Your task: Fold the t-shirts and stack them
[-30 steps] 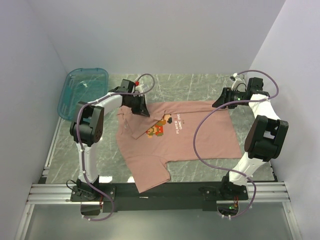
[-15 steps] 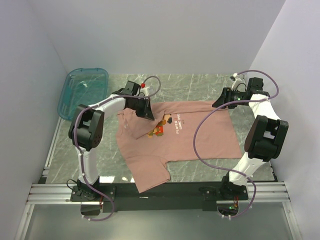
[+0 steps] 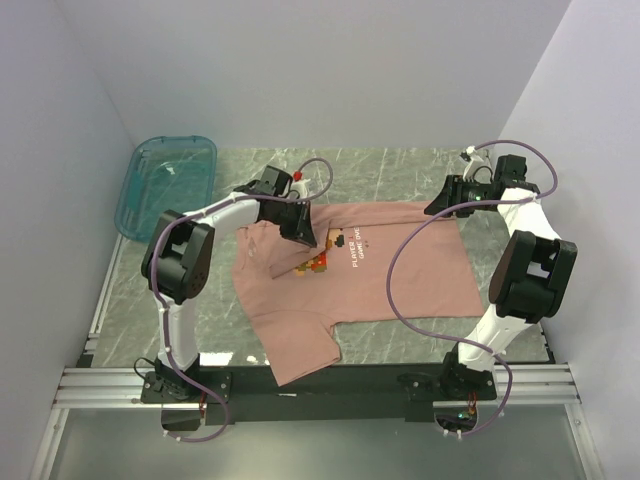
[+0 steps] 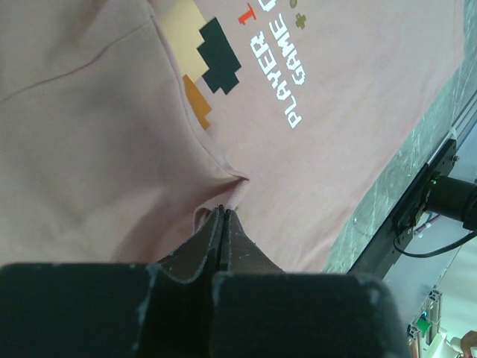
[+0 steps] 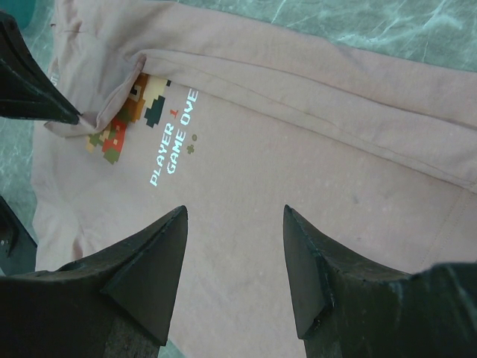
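I see the shirt [image 3: 400,280] spread on the bench [image 3: 380,165], long axis running left to right, collar to the left, hem to the right. Left end effector [image 3: 304,234] is clenched on a fold of it beside the print. Right end effector [image 3: 438,208] hangs released over the far hem corner.

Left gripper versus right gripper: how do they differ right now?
The left gripper is shut, pinching a fold of the t-shirt; the right gripper is open, holding nothing. The left gripper sits by the chest print, the right gripper at the t-shirt's far right corner. Both are over the t-shirt.
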Motion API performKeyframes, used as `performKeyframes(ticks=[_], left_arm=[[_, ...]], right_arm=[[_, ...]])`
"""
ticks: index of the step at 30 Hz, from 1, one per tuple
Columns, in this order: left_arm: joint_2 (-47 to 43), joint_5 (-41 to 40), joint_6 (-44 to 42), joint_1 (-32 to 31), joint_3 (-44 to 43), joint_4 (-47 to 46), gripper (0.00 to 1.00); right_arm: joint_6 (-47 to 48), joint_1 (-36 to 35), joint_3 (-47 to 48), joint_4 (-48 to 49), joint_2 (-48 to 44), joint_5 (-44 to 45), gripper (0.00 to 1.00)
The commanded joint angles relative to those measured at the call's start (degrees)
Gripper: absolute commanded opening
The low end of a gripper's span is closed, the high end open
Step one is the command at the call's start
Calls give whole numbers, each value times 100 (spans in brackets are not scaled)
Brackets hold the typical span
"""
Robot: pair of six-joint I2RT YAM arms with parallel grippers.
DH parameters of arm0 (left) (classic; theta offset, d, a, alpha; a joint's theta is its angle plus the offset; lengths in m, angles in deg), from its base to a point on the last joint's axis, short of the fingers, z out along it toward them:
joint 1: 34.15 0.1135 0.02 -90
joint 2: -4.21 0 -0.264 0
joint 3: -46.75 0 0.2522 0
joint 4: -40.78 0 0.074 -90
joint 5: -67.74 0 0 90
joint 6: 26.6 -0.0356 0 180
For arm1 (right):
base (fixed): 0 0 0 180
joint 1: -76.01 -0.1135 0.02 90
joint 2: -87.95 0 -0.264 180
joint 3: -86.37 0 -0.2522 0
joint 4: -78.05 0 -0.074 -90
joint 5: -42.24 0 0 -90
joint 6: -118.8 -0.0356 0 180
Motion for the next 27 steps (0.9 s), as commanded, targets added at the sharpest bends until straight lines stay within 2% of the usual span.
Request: performKeyframes(ticks=[1, 10, 11, 12, 20, 23, 24, 27], left_arm=[[-259, -3, 11, -131, 37, -25, 1], [-118, -188, 336, -509, 186, -192, 7], [-101, -223, 363, -579, 186, -210, 9], [-75, -241, 372, -605, 177, -219, 18], [-223, 128, 574, -781, 134, -394, 31], [-609, -327, 416, -773, 20, -263, 35], [-880, -825, 355, -764, 2, -106, 38], [-1521, -1671, 65, -676, 54, 80, 48]], right_arm=[[6, 50, 20, 53, -198, -128, 61], [32, 50, 29, 35, -181, -128, 61], [32, 50, 29, 35, -189, -128, 61], [32, 50, 29, 35, -181, -128, 61], [59, 50, 47, -8, -163, -93, 61], [85, 50, 38, 0, -172, -14, 61], [85, 58, 38, 0, -181, 13, 61], [59, 50, 55, 44, -163, 179, 61]])
